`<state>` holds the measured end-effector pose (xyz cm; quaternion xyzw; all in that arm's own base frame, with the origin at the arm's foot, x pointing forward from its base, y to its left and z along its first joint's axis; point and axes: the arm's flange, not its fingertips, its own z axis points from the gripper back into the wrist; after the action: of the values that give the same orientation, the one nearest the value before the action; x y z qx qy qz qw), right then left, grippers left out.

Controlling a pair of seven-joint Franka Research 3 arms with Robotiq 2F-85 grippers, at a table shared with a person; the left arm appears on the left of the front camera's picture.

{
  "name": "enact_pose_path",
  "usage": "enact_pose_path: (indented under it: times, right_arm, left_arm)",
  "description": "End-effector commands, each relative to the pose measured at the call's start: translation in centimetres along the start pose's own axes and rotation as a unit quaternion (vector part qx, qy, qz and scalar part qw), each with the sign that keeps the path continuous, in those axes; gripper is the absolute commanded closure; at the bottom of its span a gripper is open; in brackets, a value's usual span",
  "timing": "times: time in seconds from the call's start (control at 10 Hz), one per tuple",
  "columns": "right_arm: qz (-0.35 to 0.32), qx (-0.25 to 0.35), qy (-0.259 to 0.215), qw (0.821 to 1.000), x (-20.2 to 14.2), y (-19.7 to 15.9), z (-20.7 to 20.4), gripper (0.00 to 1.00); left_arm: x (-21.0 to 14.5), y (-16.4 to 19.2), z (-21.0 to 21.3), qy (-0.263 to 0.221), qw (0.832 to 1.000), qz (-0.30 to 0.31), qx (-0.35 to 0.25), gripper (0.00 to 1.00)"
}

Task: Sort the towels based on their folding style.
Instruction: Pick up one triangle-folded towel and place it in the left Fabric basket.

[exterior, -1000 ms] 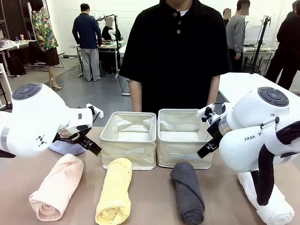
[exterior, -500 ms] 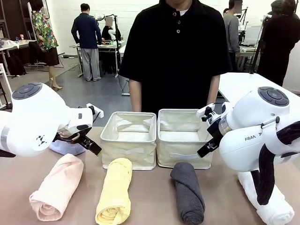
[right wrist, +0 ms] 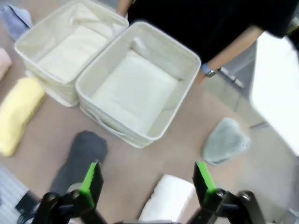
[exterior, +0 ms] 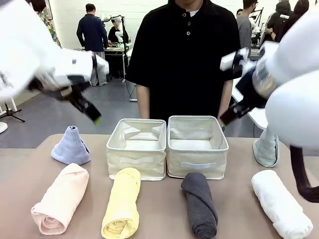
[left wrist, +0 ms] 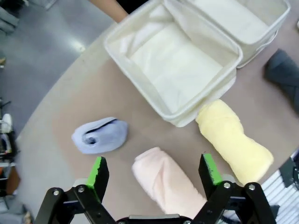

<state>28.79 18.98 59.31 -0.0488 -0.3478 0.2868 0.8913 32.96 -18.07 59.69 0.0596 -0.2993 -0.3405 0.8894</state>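
Towels, six in all, lie on the brown table (exterior: 164,219). Four are rolled cylinders in a near row: pink (exterior: 60,199), yellow (exterior: 122,203), dark grey (exterior: 200,204) and white (exterior: 281,204). Two are cones: light blue (exterior: 71,147) at far left, pale teal (exterior: 266,148) at far right. Two beige fabric bins, left (exterior: 135,162) and right (exterior: 197,167), stand side by side between the cones, just behind the rolls. A person in a black shirt (exterior: 184,55) stands beyond them. Both arms are high above the table, blurred in the front view. The left gripper (left wrist: 153,170) points down over the pink roll, fingers spread wide and holding nothing. The right gripper (right wrist: 146,179) points down between the dark grey and white rolls, likewise spread and holding nothing.
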Motion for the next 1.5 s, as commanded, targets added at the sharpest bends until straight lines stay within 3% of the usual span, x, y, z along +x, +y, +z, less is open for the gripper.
enact_pose_path:
  times: [0.0,0.1,0.2,0.8,0.9,1.0,1.2,1.4]
  right_arm:
    - [-0.004,-0.022,-0.001,1.0,2.2,1.5,3.1,0.0]
    - [0.002,-0.033,-0.003,0.999,2.1,2.1,3.9,0.0]
    - [0.001,-0.008,-0.008,1.0,1.2,0.9,3.7,0.0]
    - [-0.004,-0.008,0.001,1.0,1.3,1.0,3.9,0.0]
    - [-0.055,0.082,0.012,0.995,1.3,-2.0,4.0,0.0]
    - [-0.092,0.134,0.022,0.987,1.1,-5.5,3.7,0.0]
    - [-0.138,0.274,0.026,0.951,-0.4,-13.7,2.9,0.0]
    - [-0.064,0.407,0.002,0.911,-3.4,-20.5,2.1,0.0]
  left_arm:
    - [1.7,-0.1,3.1,0.007,0.999,0.009,0.052,0.0]
    - [1.6,-0.6,4.4,-0.002,0.998,0.012,0.065,0.0]
    - [1.0,0.1,3.4,-0.003,1.0,-0.002,0.021,0.0]
    - [1.1,0.0,3.3,0.009,1.0,0.0,0.026,0.0]
    - [0.9,1.8,3.2,0.017,1.0,-0.002,-0.026,0.0]
    - [0.5,3.8,3.2,0.017,0.994,-0.029,-0.104,0.0]
    - [-0.8,9.4,3.3,-0.005,0.951,-0.096,-0.292,0.0]
    - [-2.7,16.0,3.0,-0.058,0.899,-0.114,-0.42,0.0]
